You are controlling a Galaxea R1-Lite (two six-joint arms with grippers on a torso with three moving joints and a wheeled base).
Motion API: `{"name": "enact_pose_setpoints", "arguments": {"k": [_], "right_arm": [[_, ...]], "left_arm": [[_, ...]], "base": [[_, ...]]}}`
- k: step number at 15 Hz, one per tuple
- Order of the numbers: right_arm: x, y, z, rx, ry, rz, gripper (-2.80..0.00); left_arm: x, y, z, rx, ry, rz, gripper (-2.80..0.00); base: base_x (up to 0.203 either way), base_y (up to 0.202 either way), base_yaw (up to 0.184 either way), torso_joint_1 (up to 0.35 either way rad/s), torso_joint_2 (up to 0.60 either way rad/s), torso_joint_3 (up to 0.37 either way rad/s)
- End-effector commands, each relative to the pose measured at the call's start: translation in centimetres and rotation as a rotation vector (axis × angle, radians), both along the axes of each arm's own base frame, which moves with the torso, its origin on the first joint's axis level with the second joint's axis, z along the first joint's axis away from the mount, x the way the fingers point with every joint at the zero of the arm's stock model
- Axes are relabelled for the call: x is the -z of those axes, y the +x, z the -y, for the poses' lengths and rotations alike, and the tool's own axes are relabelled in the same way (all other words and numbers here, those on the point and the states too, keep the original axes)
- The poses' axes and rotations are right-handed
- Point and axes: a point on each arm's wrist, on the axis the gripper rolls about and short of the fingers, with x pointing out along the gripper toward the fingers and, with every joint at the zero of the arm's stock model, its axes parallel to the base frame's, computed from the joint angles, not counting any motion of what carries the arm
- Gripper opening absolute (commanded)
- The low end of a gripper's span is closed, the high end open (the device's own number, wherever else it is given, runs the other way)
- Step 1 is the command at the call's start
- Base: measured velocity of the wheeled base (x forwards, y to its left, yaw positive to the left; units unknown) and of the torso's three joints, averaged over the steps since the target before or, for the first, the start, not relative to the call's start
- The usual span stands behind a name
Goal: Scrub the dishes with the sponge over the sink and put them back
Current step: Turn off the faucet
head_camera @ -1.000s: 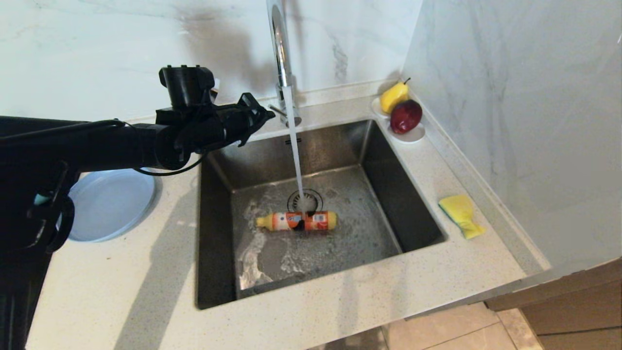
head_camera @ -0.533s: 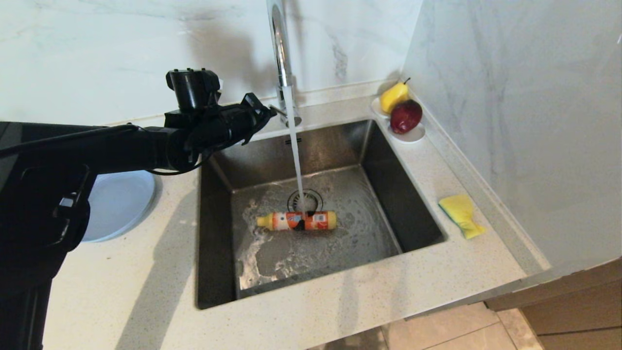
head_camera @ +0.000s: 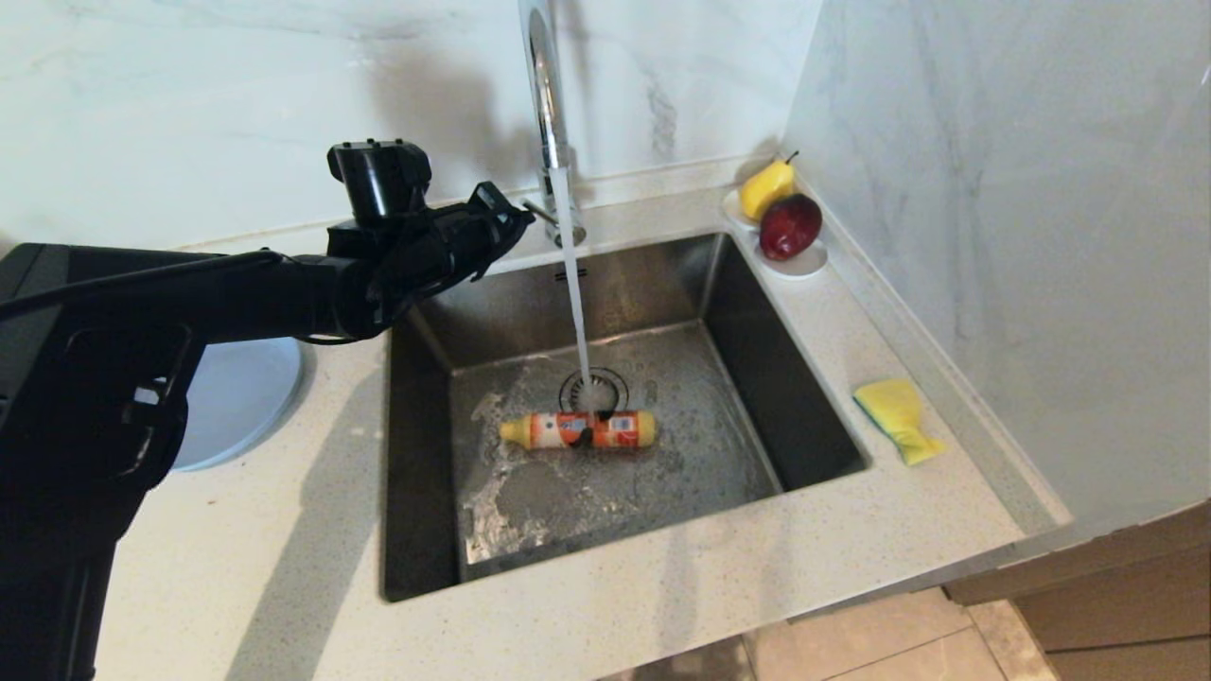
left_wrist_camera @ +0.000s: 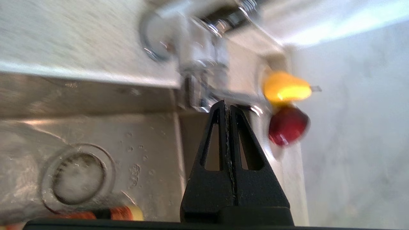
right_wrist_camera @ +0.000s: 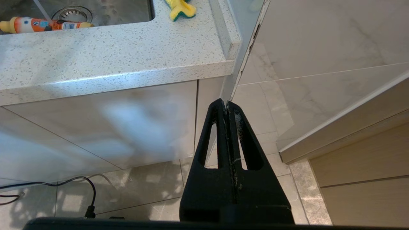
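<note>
The steel sink (head_camera: 662,284) has water running from the chrome faucet (head_camera: 547,113) onto its drain. My left gripper (head_camera: 523,220) is shut and empty, level over the sink's back left corner, its tip just left of the faucet's base. In the left wrist view that gripper (left_wrist_camera: 226,103) points at the faucet's base (left_wrist_camera: 198,60). The yellow sponge (head_camera: 897,416) lies on the counter right of the sink. A grey-blue plate (head_camera: 241,392) rests on the counter at the left, partly hidden by my left arm. My right gripper (right_wrist_camera: 225,103) hangs shut and empty out past the counter's front edge, higher than its top.
An orange detergent bottle (head_camera: 579,429) lies on its side in the sink by the drain (head_camera: 605,380). A white dish with a pear and a red apple (head_camera: 788,227) sits at the back right corner. A marble wall (head_camera: 993,236) borders the counter on the right.
My left arm has shifted a little to the right toward the faucet and now covers more of the plate. The gripper stays shut. Water keeps running.
</note>
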Motion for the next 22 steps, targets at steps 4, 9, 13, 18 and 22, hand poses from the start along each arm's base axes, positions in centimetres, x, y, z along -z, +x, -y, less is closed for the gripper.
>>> {"name": "enact_pose_setpoints", "arguments": {"k": [4, 9, 13, 18, 22], "right_arm": [[0.0, 0.0, 0.0, -0.001, 0.0, 0.001, -2.8], [0.0, 0.0, 0.0, -0.001, 0.0, 0.0, -2.8], [0.0, 0.0, 0.0, -0.001, 0.0, -0.001, -2.8], [0.0, 0.0, 0.0, -0.001, 0.0, -0.001, -2.8], [0.0, 0.0, 0.0, -0.001, 0.0, -0.001, -2.8]], "left_arm": [[-0.4, 0.1, 0.0, -0.017, -0.017, 0.053, -2.8], [-0.5, -0.2, -0.3, -0.024, -0.003, 0.04, -2.8], [-1.0, -2.2, -1.4, -0.008, 0.058, 0.005, -2.8], [-1.5, -3.6, -1.5, 0.061, 0.071, 0.0, -2.8], [-1.1, -3.3, -0.8, 0.08, 0.07, -0.005, -2.8]], "base": [[0.0, 0.0, 0.0, 0.0, 0.0, 0.0], [0.0, 0.0, 0.0, 0.0, 0.0, 0.0], [0.0, 0.0, 0.0, 0.0, 0.0, 0.0], [0.0, 0.0, 0.0, 0.0, 0.0, 0.0], [0.0, 0.0, 0.0, 0.0, 0.0, 0.0]]}}
